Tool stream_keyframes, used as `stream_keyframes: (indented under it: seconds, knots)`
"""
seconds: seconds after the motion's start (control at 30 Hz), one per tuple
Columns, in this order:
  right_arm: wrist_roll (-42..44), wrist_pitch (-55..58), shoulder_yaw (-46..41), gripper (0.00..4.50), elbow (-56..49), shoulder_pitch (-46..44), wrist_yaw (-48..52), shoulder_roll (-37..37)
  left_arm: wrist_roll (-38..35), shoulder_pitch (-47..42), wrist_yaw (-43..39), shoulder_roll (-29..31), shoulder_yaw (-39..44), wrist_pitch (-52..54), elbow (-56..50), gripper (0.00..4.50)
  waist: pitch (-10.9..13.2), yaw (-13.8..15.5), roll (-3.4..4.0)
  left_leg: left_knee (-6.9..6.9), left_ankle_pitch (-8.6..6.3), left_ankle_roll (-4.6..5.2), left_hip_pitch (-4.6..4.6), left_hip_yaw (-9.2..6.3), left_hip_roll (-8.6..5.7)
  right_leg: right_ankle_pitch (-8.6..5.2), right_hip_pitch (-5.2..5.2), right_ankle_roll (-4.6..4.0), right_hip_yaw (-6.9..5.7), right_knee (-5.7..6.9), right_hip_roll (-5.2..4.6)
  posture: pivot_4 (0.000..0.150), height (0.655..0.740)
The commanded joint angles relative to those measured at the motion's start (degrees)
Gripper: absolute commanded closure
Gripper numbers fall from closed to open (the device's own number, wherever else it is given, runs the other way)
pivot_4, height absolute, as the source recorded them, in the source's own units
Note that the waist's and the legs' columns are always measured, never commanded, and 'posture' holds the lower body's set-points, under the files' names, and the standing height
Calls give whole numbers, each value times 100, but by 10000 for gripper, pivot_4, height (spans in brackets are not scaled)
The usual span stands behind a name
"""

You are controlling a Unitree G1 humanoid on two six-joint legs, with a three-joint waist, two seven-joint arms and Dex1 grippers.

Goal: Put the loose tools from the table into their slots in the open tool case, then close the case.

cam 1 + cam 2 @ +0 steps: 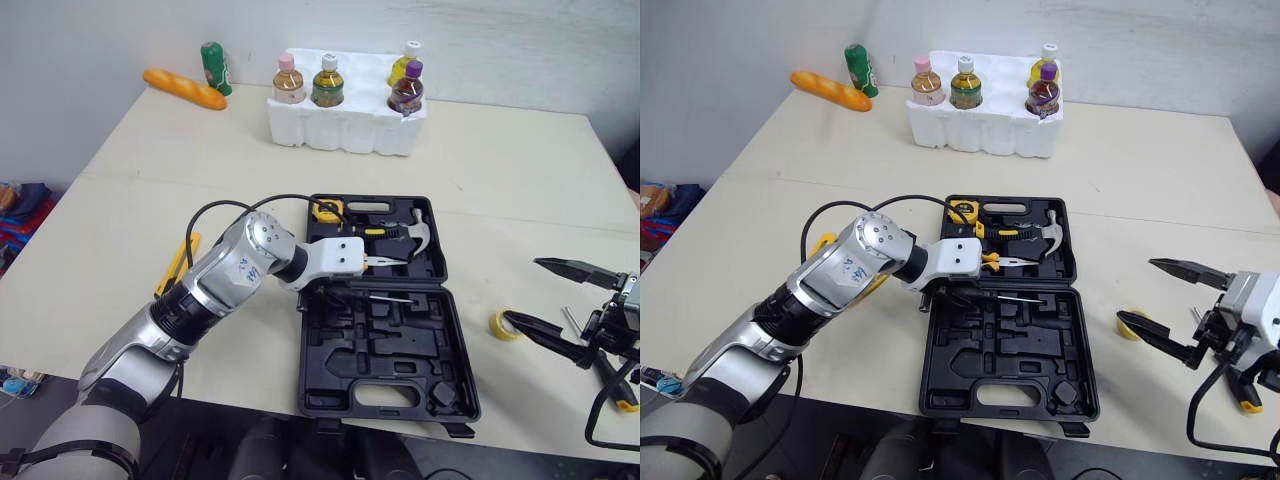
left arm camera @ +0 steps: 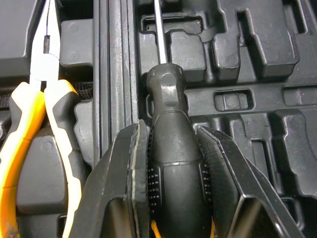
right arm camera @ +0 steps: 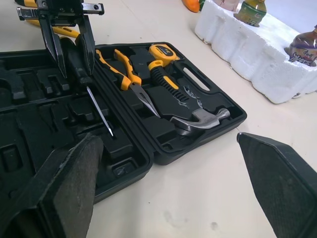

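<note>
The tool case [image 1: 388, 402] lies open near the middle of the table's [image 1: 150, 180] near edge. The left gripper [image 3: 77, 69] hangs over it close to the hinge, its two fingers [image 2: 124, 168] pinching the thick black handle of a screwdriver [image 2: 168, 99]. The handle sits squarely between the pads. Its neck and thin shaft stick out past the fingertips, over the moulded slots of the case's near half. I cannot tell whether the tip touches the moulding.

In the far half of the case, just across the hinge from the screwdriver, lie yellow-handled pliers [image 3: 126, 72]. A hammer [image 3: 198, 119] and a tape measure [image 3: 158, 49] lie beyond them.

The right gripper [image 1: 547, 297] is over the table's right edge, well apart from the case, fingers [image 3: 74, 178] spread wide and holding nothing. A yellow roll of tape [image 1: 503, 323] lies on the table just beside its lower finger. A yellow tool [image 1: 175, 265] lies on the table left of the left arm.
</note>
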Motion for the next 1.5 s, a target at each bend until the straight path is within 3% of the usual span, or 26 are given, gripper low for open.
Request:
stream_keyframes:
  seconds: [0.03, 0.13, 0.37, 0.57, 0.87, 1.13, 1.5]
  knots:
    - [80, -6, -30, 0, -170, -85, -52, 38, -112, -34, -126, 26, 245, -145, -126, 20515, 0, -9, 0, 0, 0, 0, 0, 0, 0, 0, 0, 0, 0, 0, 1, 1500, 7400]
    - [82, -3, 21, 0, -133, -150, -47, 24, -141, -93, 5, -98, 454, -349, -22, 7829, 0, 2, 0, 2, 1, 0, 1, 0, 0, 0, 0, 0, -1, 3, 0, 1500, 7400]
    - [80, -58, 84, 0, -62, -194, 74, 36, -493, 87, -263, 31, 903, -773, -189, 7829, 0, 0, 0, 0, 1, 0, -1, 0, 0, 0, -1, 0, -2, 1, 0, 1500, 7400]
    - [-50, -505, 125, 0, 504, -252, 371, 171, -1238, 759, -450, -6, 1858, -1790, -82, 7829, 0, 0, 1, 1, 1, 0, 1, -1, 3, 0, -1, 0, -5, 2, 0, 1500, 7400]
    - [-133, -940, 186, 0, 1069, -375, 554, 296, -1113, 1386, 197, -675, 2010, -2731, 397, 44889, 0, 3, 1, 7, -2, 5, 1, -1, -1, 1, 2, 2, -6, 2, -3, 1500, 7400]
    - [-137, -956, 235, 0, 1009, -317, 475, 333, -640, 1729, 678, -1024, 1594, -2884, 647, 44889, 0, -14, 1, 7, -2, 5, 4, 1, 0, 2, 2, 3, -3, 6, -1, 1500, 7400]
    - [-226, -982, 345, 0, 850, -199, 310, 430, 211, 1840, 832, -675, 850, -1819, 1072, 44889, -7, -12, -1, 0, -3, 5, 40, 2, 0, 1, 37, 3, -2, 1, -2, 1500, 7400]
